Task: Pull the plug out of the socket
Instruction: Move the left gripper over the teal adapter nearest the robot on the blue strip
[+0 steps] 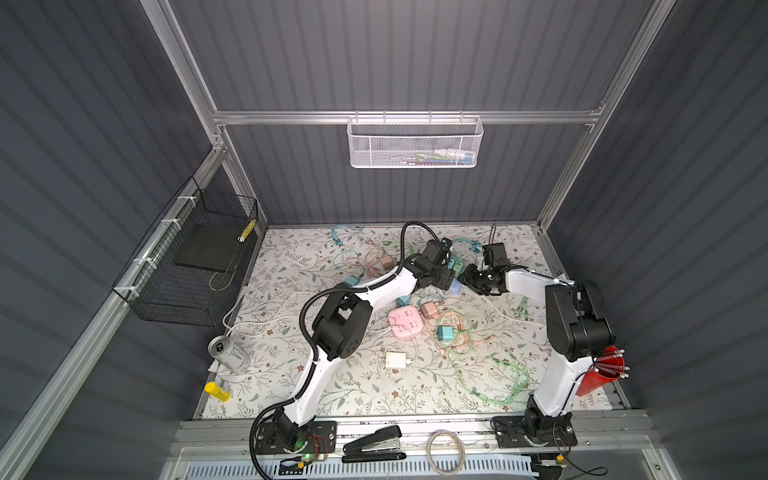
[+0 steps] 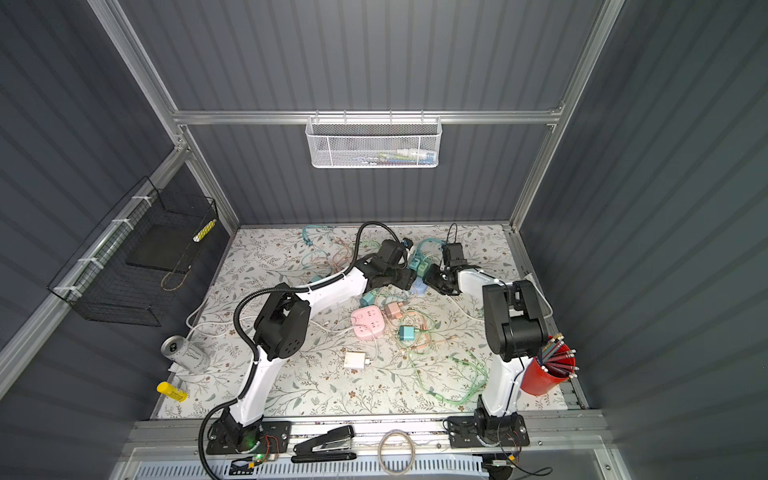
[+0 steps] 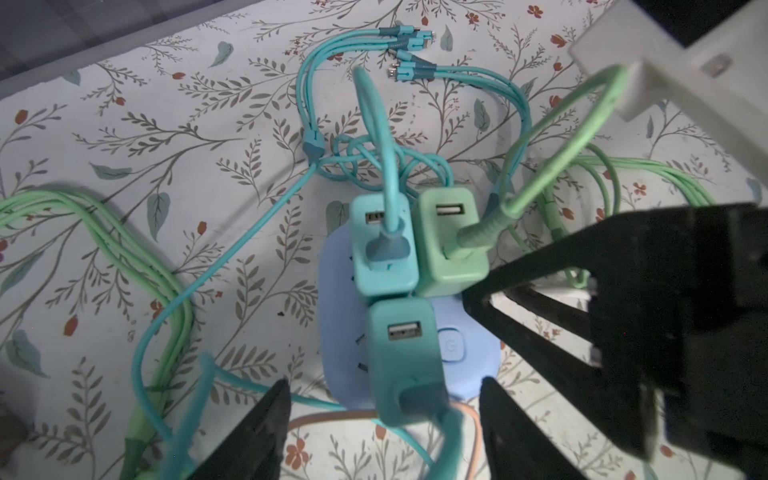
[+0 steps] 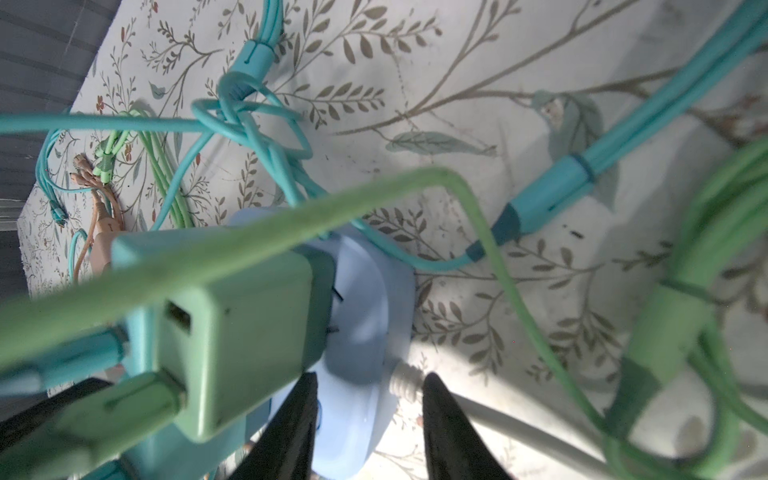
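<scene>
dark teal plug (image 3: 405,353) stood in the blue socket (image 3: 338,316), beside the socket's round button. the socket lay at the far middle of the floral table (image 1: 291,257), between the two arms in both top views. we saw the plug upright, its long axis rising from the socket's face and its usb face turned toward the left wrist camera. a teal cable (image 3: 449,432) left its second port. the left gripper (image 3: 384,380) held its jaws open astride the plug, with a gap on each side. close against the plug, on the side away from the left fingers, a light teal plug (image 3: 384,249) and a green plug (image 3: 451,245) stood side by side in the same socket. a green cable (image 3: 552,137) arched over them, and a peach cable (image 3: 328,414) crossed between the left fingers. the right gripper (image 4: 370,376) had its jaws partly apart about the socket's corded end, by the white cord (image 4: 498,419). we could not tell whether they pinched it. a pink socket (image 1: 406,322) lay well apart, nearer the front.
</scene>
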